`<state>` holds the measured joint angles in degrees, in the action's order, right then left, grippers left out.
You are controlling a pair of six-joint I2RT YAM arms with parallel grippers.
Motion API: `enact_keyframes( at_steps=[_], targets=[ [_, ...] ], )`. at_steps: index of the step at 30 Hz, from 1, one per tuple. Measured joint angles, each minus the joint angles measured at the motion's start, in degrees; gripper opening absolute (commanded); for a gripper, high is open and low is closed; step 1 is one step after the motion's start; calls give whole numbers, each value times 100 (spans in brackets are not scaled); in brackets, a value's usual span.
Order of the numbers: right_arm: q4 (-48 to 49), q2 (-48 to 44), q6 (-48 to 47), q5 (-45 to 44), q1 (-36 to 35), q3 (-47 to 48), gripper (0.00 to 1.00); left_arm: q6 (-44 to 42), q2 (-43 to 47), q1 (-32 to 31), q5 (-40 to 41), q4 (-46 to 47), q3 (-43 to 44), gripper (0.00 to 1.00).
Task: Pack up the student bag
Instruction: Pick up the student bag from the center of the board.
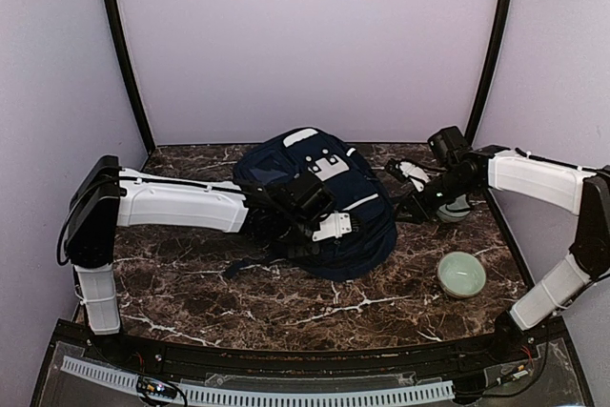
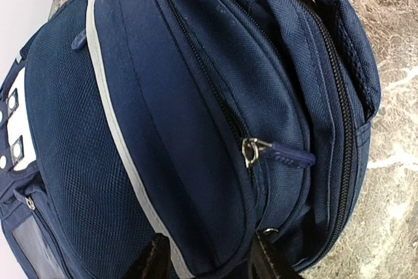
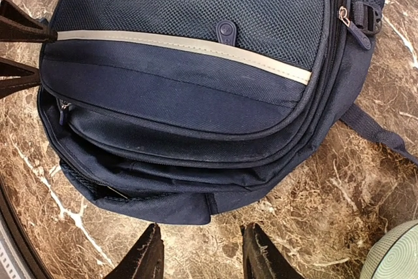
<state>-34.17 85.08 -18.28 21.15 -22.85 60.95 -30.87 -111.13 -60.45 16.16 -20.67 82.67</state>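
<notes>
Lying on the table, the student bag looks puffy and mostly zipped, so packing seems nearly done. The left gripper hangs spread over it. The right gripper is spread and empty just beside it.

No legible text, label or number on student bag or elsewhere

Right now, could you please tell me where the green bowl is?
In the top view, the green bowl sits on the marble table at the near right, apart from the student bag, which lies to its left.
</notes>
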Motion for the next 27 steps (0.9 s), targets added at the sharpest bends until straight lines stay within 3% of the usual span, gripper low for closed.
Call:
enact_keyframes(
  at_steps=[6,10,15,21,27],
  targets=[
    [85,0,24,4,11,0,41,-240,-186,-22,-31,256,2,36],
    [46,0,9,-76,52,55,41,-337,-280,-20,-175,304,2,19],
    [-57,22,-20,-146,157,466,38,-260,-345,-20,-223,374,76,8],
    [-22,157,-26,168,181,831,33,461,-348,201,-874,691,151,0],
    [72,382,66,750,162,824,30,1580,-339,684,-2017,1095,164,0]
  ],
)
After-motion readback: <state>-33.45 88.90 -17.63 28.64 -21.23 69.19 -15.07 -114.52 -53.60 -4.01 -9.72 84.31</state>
